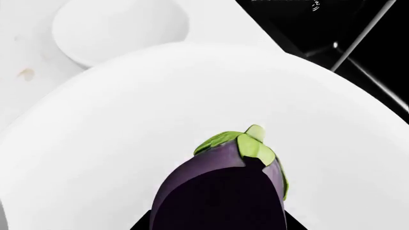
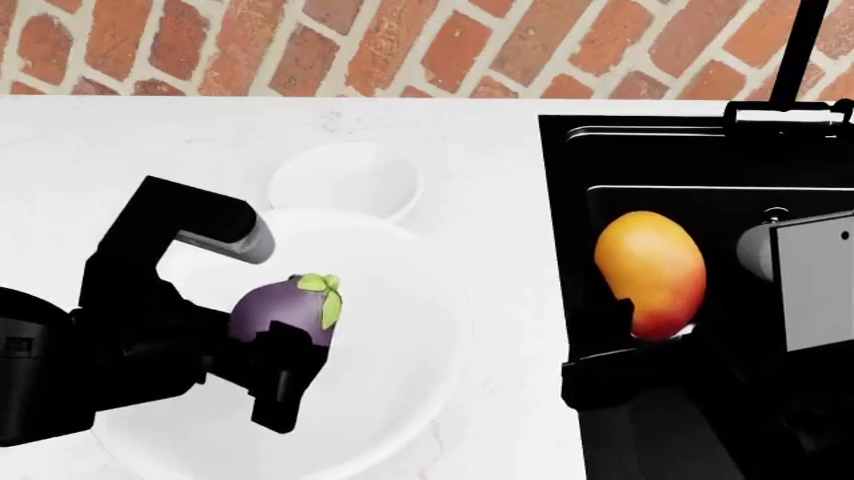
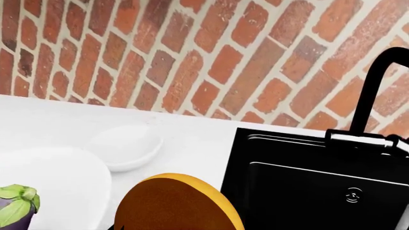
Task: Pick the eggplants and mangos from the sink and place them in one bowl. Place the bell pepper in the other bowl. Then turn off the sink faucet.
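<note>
The left hand [image 2: 283, 368] grips the glossy purple eggplant [image 2: 283, 309] directly above the large white bowl [image 2: 414, 330], while the right hand, fingers unseen, carries the orange-red mango [image 2: 650, 268] over the black sink [image 2: 694, 160].

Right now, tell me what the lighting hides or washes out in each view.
Left wrist view: large bowl blown out white, rim faint; eggplant underside near black. Head view: sink almost pure black, left gripper a silhouette. Right wrist view: mango dim and cropped; small bowl fades into counter.
</note>
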{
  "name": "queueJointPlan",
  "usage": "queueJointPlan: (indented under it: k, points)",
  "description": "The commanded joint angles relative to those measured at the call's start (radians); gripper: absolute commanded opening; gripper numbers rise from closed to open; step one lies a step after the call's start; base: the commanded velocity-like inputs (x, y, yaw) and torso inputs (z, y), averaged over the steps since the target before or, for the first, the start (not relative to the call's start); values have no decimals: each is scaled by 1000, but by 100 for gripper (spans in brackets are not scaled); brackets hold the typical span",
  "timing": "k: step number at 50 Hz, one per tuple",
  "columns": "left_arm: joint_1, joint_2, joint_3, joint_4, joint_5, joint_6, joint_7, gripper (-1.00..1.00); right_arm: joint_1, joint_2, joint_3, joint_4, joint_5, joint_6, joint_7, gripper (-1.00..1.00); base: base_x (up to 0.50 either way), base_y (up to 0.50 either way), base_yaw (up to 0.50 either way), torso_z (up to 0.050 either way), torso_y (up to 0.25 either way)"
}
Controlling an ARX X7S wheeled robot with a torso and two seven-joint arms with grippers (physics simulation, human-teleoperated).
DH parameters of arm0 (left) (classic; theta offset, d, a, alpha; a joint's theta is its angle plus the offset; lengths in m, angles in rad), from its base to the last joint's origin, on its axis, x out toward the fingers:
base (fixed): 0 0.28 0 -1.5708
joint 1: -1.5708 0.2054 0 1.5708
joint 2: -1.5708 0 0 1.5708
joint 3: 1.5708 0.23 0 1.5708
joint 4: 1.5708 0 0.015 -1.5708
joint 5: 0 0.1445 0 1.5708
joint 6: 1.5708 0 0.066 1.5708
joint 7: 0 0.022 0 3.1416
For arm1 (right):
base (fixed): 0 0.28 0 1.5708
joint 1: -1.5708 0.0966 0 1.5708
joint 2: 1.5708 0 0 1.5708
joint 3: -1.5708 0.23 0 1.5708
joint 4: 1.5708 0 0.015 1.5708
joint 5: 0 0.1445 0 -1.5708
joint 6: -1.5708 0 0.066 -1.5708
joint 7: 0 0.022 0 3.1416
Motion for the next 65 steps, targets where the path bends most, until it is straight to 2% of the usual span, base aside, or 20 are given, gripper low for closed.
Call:
queueJointPlan:
  k: [1, 2, 3, 9, 19, 26, 31, 34, 39, 45, 50, 57, 65]
  points:
    - [-16, 4, -18, -2, -20, 15, -14, -100, -11, 7, 13, -18, -13, -2, -15, -100, 0, 0, 0, 0, 0]
    - [-16, 1, -19, 0, -22, 13, -13, -100, -12, 7, 14, -19, -13, -3, -15, -100, 0, 0, 0, 0, 0]
    - [-18, 3, -18, 0, -18, 17, -13, 100, -18, 5, 18, -21, -12, -7, -14, -100, 0, 0, 0, 0, 0]
    - [-41, -3, -5, 25, 5, 21, 19, 100, -17, 3, 14, -18, -10, -6, -13, -100, 0, 0, 0, 0, 0]
    - [-82, 3, -16, 26, -20, 8, -8, 100, -19, -10, 7, 4, -19, -20, -26, -100, 0, 0, 0, 0, 0]
    - [-128, -24, -60, 56, -55, 10, -37, 100, 100, -29, -21, 46, 18, 43, -8, -100, 0, 0, 0, 0, 1]
    - [-144, -92, -121, 137, -77, 31, -71, 100, 210, -56, -58, 89, 34, 92, -3, -100, 0, 0, 0, 0, 0]
    - [-119, -136, -139, 184, -76, 41, -97, 100, 255, -81, -94, 122, 20, 104, -19, -100, 0, 0, 0, 0, 0]
    - [-15, -215, -174, 323, -45, 96, -186, 100, 444, -136, -205, 243, 5, 200, -88, -100, 0, 0, 0, 0, 0]
    - [78, -288, -264, 398, -114, 157, -258, 100, 585, -209, -294, 375, -14, 258, -163, -100, 0, 0, 0, 0, 0]
    - [196, -400, -352, 533, -173, 202, -330, 100, 677, -274, -392, 446, -6, 325, -270, -100, 0, 0, 0, 0, 0]
    - [263, -471, -413, 590, -170, 240, -346, 100, 732, -364, -450, 526, 6, 356, -332, -100, 0, 0, 0, 0, 0]
    - [351, -502, -456, 609, -126, 291, -351, 100, 737, -421, -489, 577, 11, 357, -376, -100, 0, 0, 0, 0, 0]
